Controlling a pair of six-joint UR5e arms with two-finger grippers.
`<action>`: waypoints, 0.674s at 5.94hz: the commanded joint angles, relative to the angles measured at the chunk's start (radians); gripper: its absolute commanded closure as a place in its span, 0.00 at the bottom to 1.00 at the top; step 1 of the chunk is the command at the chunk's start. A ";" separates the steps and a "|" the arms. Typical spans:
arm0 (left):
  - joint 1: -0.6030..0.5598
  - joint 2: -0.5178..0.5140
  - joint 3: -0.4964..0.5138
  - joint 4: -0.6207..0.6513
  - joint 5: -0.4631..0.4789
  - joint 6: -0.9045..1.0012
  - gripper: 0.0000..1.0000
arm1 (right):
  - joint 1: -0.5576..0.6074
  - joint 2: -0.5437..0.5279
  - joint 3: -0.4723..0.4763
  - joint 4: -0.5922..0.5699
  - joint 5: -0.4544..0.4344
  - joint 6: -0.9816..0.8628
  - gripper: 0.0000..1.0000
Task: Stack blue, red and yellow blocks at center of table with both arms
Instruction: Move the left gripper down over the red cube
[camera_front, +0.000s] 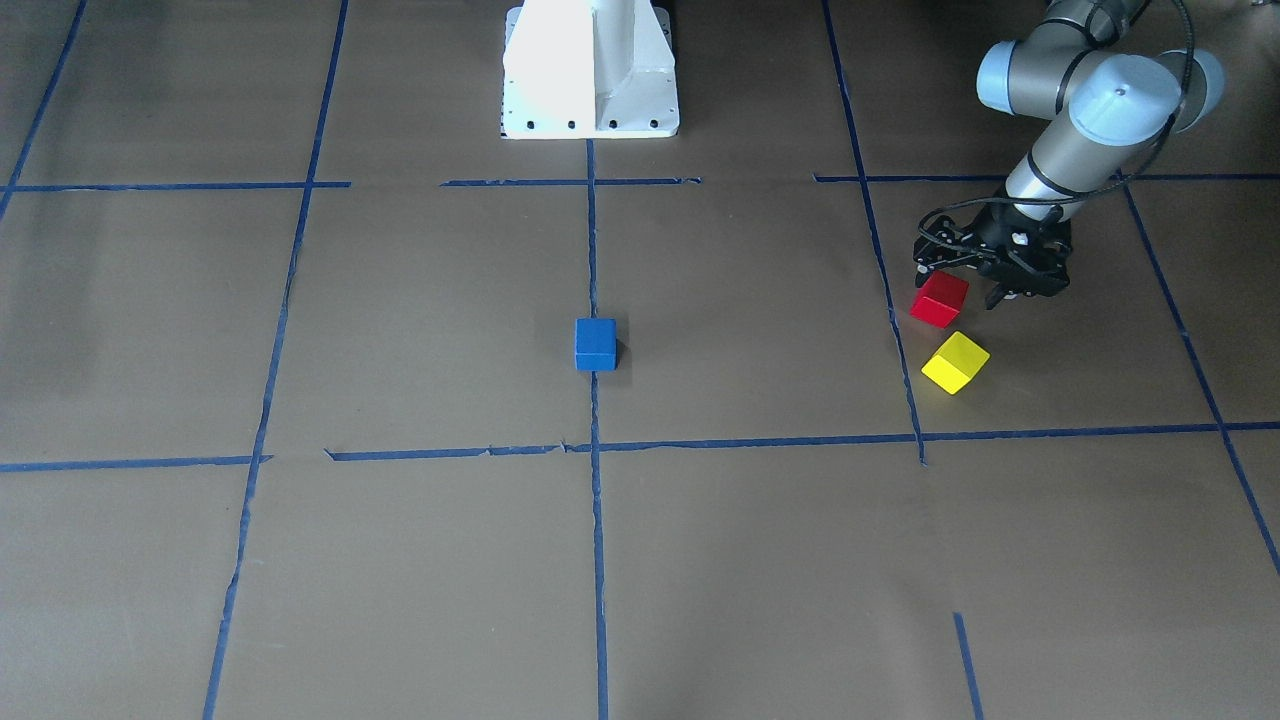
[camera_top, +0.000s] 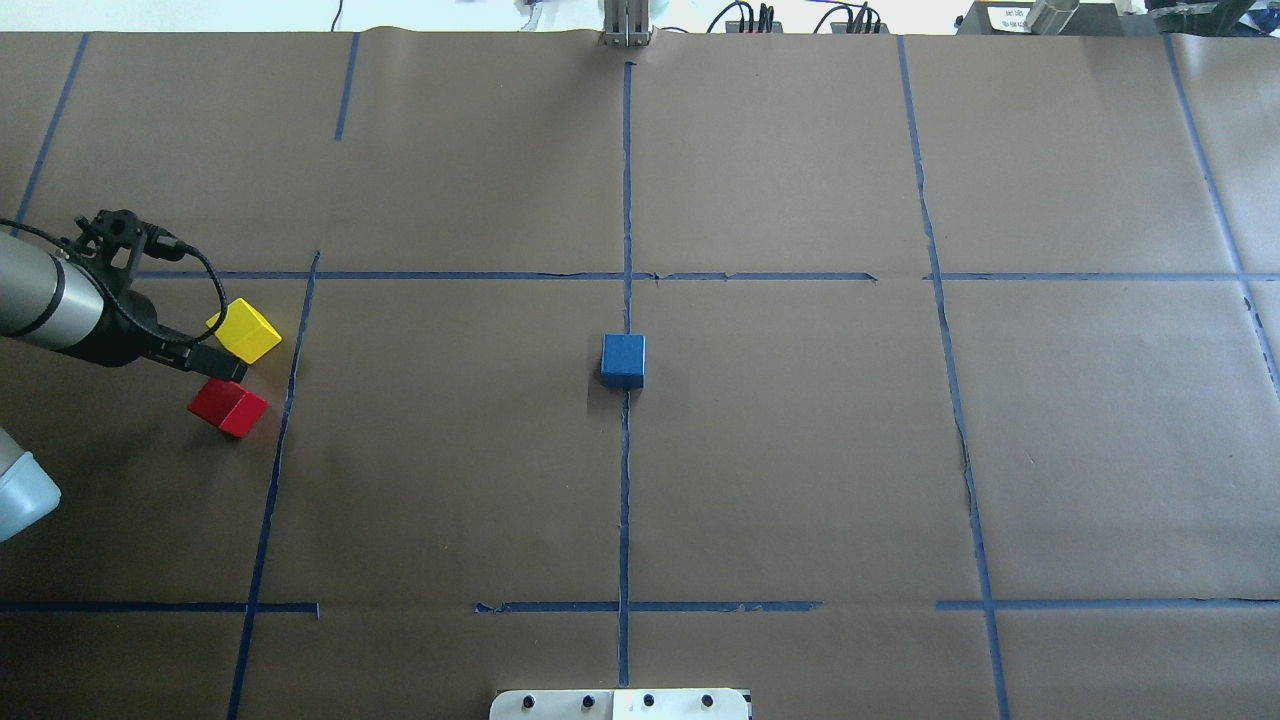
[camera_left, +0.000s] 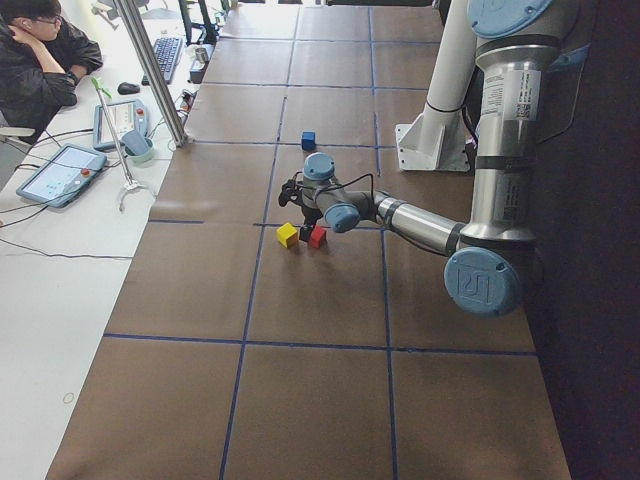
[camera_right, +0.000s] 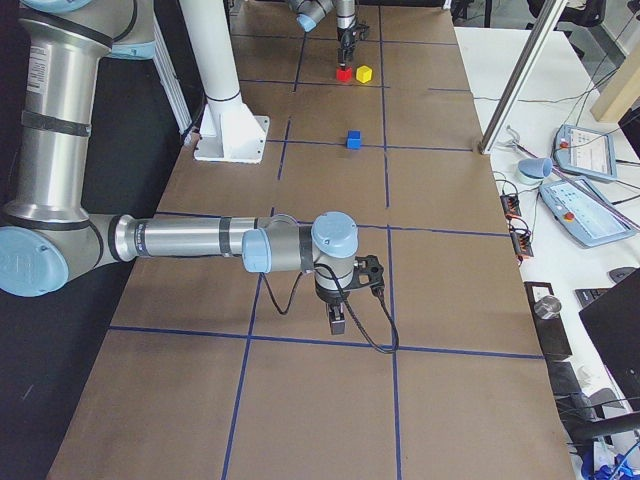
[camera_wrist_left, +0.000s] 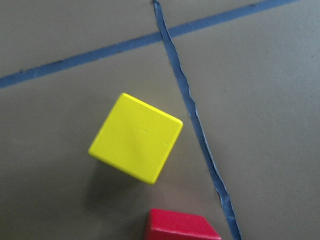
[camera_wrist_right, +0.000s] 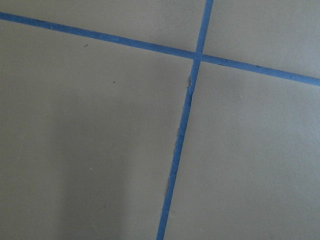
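Now left tool (camera_front: 963, 286) apart, empty, just beside red block (camera_front: 939, 299); right tool (camera_right: 336, 322): apart, empty, well above the table.

Brown paper is covering the counter (camera_top: 800, 480) edge to edge. Blue tape lines (camera_top: 627, 200) are dividing it into a grid, and several strips are lying torn or broken. Black cables (camera_top: 760, 18) are running along its far edge. Beside the counter, a white desk (camera_left: 60, 300) is carrying a tablet-style pendant (camera_left: 60, 172), a keyboard (camera_left: 165, 58) and a mouse (camera_left: 127, 88). A slanting metal post (camera_left: 155, 75) is rising at the desk's edge. A seated operator (camera_left: 40, 50) in dark clothing is leaning on the desk. Even, diffuse light is falling across the paper.
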 joint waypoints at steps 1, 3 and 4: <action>0.045 -0.004 0.020 0.002 0.020 -0.002 0.00 | 0.000 0.000 -0.019 0.018 0.000 0.001 0.00; 0.048 -0.009 0.031 0.003 0.020 -0.001 0.32 | 0.000 0.002 -0.080 0.106 0.000 0.003 0.00; 0.048 -0.009 0.031 0.005 0.020 -0.002 0.81 | 0.000 0.002 -0.079 0.107 0.000 0.004 0.00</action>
